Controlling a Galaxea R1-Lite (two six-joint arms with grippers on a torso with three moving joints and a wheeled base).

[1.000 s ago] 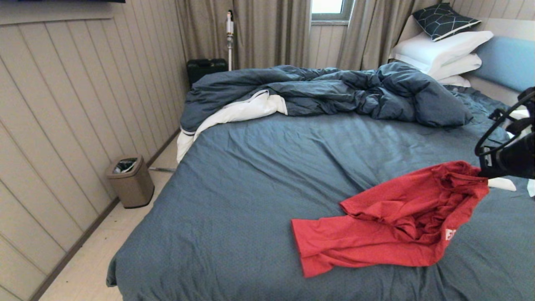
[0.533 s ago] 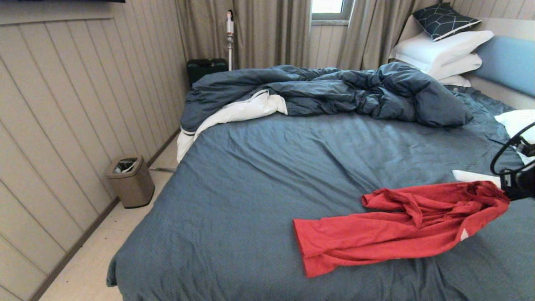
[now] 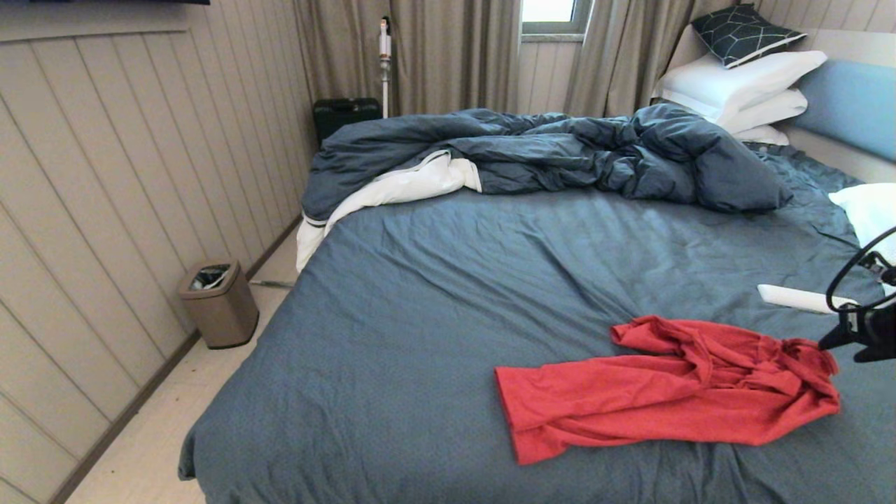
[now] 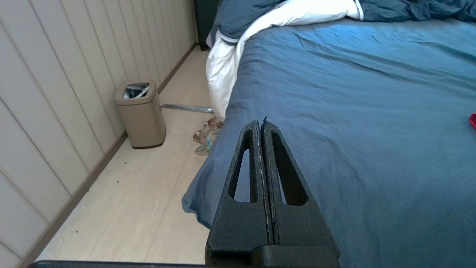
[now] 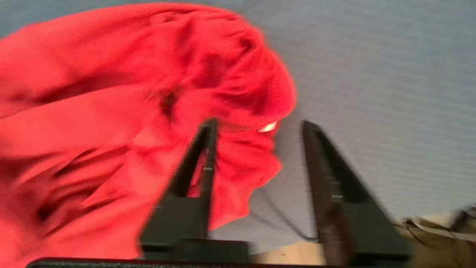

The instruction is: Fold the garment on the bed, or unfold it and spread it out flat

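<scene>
The red T-shirt (image 3: 665,388) lies crumpled and stretched sideways on the blue-grey sheet of the bed (image 3: 455,280), near its front right. My right gripper (image 3: 833,343) hovers just past the shirt's bunched right end, fingers apart. Seen from the right wrist, the gripper (image 5: 258,126) is open: one finger lies over the red fabric (image 5: 130,111), the other over bare sheet, and the cloth hangs loose between them. My left gripper (image 4: 261,124) is shut on nothing, parked over the bed's front left corner, outside the head view.
A rumpled dark blue duvet (image 3: 546,150) with white lining fills the far side. White pillows (image 3: 742,87) stack at the headboard; another white pillow (image 3: 868,210) and a white object (image 3: 794,297) lie near the right gripper. A bin (image 3: 218,302) stands on the floor.
The right gripper carried the shirt's end to the right and down, then opened and dropped it. The shirt now lies lower but narrower and more bunched on the sheet.
</scene>
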